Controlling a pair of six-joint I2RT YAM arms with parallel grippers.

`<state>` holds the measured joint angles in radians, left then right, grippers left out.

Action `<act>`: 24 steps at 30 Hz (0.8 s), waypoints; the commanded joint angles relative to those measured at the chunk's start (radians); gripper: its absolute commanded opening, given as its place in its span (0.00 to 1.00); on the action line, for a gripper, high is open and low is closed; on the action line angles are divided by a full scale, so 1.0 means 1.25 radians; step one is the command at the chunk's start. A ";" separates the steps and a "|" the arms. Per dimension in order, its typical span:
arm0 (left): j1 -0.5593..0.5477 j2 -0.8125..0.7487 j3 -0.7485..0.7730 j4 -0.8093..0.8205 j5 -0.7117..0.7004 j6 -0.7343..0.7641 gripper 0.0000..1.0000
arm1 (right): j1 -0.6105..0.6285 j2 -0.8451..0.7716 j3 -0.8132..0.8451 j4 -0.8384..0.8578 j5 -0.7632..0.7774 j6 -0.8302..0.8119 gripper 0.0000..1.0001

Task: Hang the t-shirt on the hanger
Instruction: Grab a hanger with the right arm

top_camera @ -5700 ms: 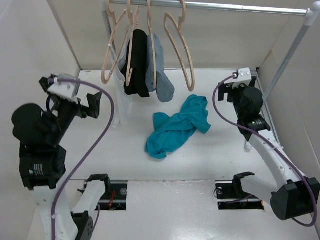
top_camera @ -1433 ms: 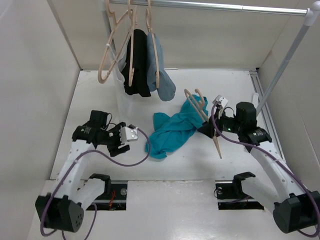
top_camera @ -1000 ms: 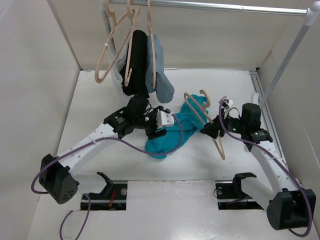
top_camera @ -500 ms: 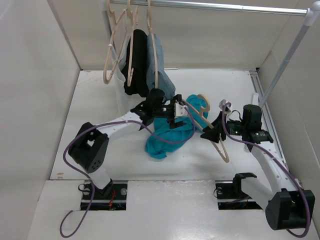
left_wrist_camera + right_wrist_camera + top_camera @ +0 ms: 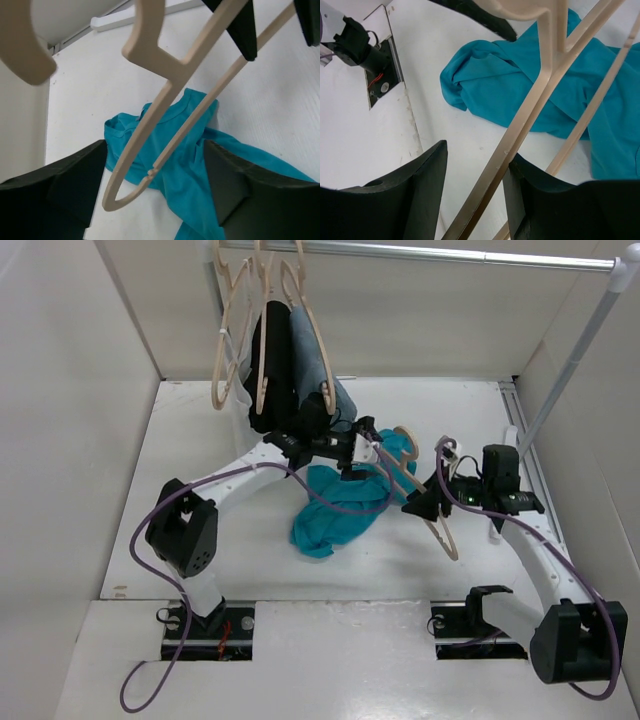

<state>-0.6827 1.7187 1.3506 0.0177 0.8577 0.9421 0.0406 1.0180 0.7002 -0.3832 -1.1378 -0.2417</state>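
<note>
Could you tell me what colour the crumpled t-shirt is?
The t-shirt is plain teal, clearest in the right wrist view.

The t-shirt point(image 5: 335, 510) lies on the table point(image 5: 200, 470), near its centre. The hanger point(image 5: 172, 70) extends over the right part of the t-shirt, between the left gripper point(image 5: 365, 450) behind it and the right gripper point(image 5: 420, 505) to its right. The rail point(image 5: 450, 253) spans the back. The hung garments point(image 5: 285, 370) and spare hangers point(image 5: 225, 340) occupy its left end.

White worktop point(image 5: 200, 430), walled left, back and right. Carries a crumpled teal t-shirt point(image 5: 335, 515) near the middle.
</note>
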 commanded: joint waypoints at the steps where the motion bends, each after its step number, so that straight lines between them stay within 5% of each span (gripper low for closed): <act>1: 0.014 -0.009 0.063 -0.106 0.084 0.059 0.77 | 0.001 0.009 0.047 -0.003 -0.036 -0.048 0.00; 4: -0.006 0.048 0.144 -0.116 0.054 0.059 0.81 | 0.001 0.016 0.066 -0.019 -0.026 -0.056 0.00; 10: -0.013 0.056 0.070 -0.085 0.010 0.126 0.90 | 0.001 0.019 0.105 -0.055 -0.034 -0.090 0.00; 17: -0.036 0.102 0.059 0.133 -0.001 -0.071 0.89 | 0.041 0.052 0.116 -0.082 -0.078 -0.115 0.00; 20: -0.044 0.114 0.060 0.142 0.017 -0.091 0.57 | 0.048 0.061 0.131 -0.090 -0.078 -0.123 0.00; 22: -0.044 0.114 0.067 0.109 0.017 -0.091 0.15 | 0.048 0.061 0.138 -0.090 -0.059 -0.123 0.00; 24: -0.044 0.114 0.079 0.062 0.008 -0.082 0.00 | 0.025 0.061 0.145 -0.090 -0.023 -0.123 0.00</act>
<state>-0.7330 1.8847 1.4082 0.0715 0.8700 0.9096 0.0738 1.1069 0.8310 -0.5064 -1.1454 -0.3523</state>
